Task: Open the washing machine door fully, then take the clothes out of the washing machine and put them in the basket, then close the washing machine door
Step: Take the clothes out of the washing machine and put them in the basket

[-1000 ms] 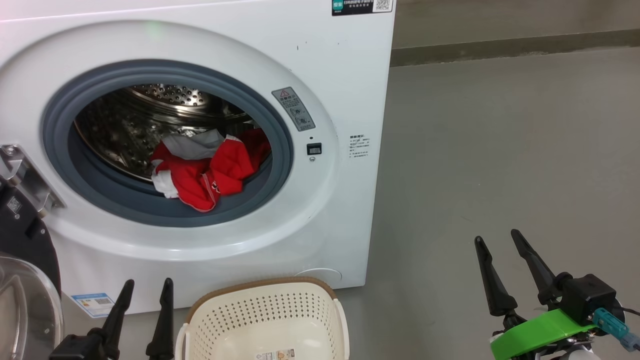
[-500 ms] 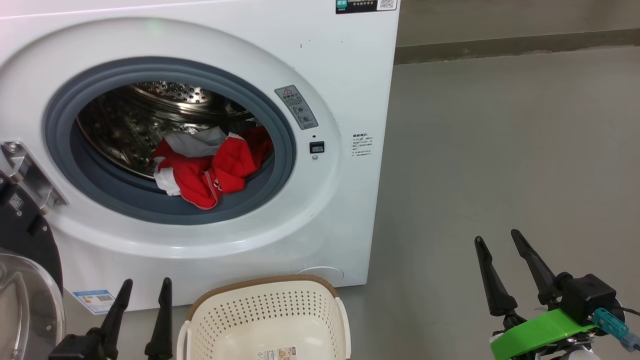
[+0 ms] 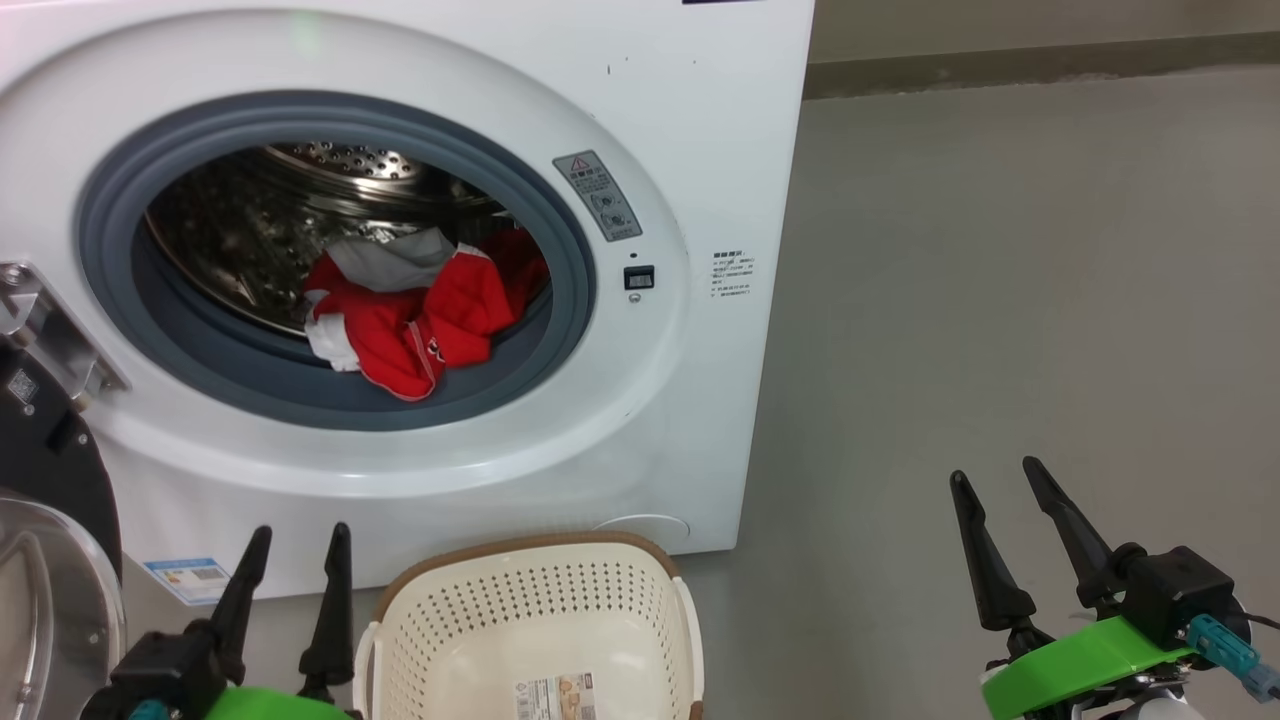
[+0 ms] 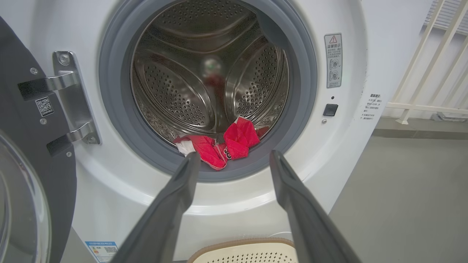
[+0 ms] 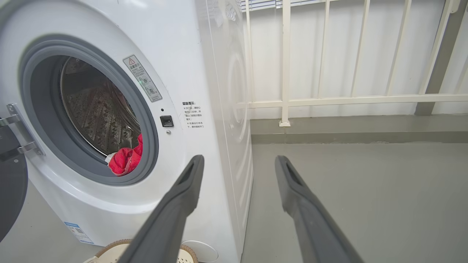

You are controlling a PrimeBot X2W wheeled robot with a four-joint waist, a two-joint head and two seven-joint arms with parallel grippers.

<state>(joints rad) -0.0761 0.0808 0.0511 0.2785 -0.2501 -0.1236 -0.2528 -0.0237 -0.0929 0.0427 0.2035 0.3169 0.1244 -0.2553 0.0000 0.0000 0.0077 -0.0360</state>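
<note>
Entry: washing machine door open, left of left tool; clothes heaped in drum, ahead of it; basket empty, just to its right; left tool and right tool both spread, empty. Step: unloading. Next: reach in, pinch fabric

Peeking out past the right gripper, dark fingers spread wide with nothing between them, over grey floor just beside the washing machine. Can see the door standing open at the far left on its metal hinge, and a bunch of red clothes low in the steel drum, right against the grey rubber ring. Also spotting a sliver of the basket down in front of the machine, plus a white railing at the back.
</note>
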